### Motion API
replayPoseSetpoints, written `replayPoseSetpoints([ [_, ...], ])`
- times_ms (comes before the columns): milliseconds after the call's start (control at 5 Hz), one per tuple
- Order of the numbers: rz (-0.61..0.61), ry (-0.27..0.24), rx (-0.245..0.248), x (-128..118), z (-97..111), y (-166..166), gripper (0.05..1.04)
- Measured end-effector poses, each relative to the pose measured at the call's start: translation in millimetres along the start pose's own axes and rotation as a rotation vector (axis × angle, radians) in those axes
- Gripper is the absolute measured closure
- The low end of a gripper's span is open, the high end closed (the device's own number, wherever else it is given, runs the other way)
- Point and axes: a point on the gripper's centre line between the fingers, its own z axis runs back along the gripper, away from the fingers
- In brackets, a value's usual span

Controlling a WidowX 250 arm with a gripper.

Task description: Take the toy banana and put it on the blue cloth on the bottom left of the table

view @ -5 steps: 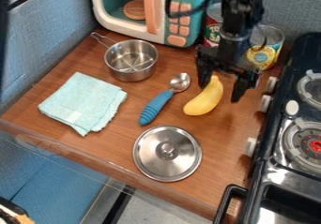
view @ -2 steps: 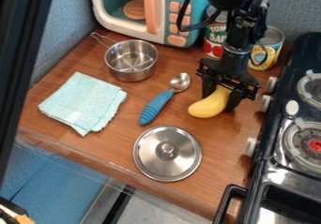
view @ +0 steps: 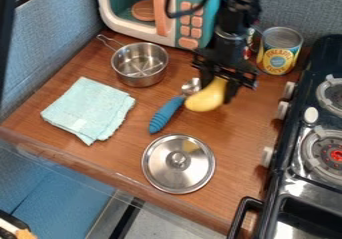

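My gripper [view: 222,88] grasps the banana [view: 206,97] beside the spoon [view: 162,114]; I'd lift clear of the spoon, then cross.

Even, fairly bright light here, with glare gleaming off the metal lid [view: 161,169]! Slight blur softens the arm [view: 230,30].

The curved, yellow toy banana [view: 205,98] is held at a slant, its rounded lower end leftward. The folded, pale blue fabric cloth [view: 88,110] lies on the brown wooden table's [view: 240,143] left side.
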Motion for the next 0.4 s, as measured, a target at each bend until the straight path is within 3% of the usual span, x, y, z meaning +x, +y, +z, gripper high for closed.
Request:
replayPoseSetpoints([
  [200, 0.058, -0.044, -0.007, -11, 27, 39, 0.533],
  [400, 0.139, -0.055, -0.008, -31, 37, 87, 0.533],
])
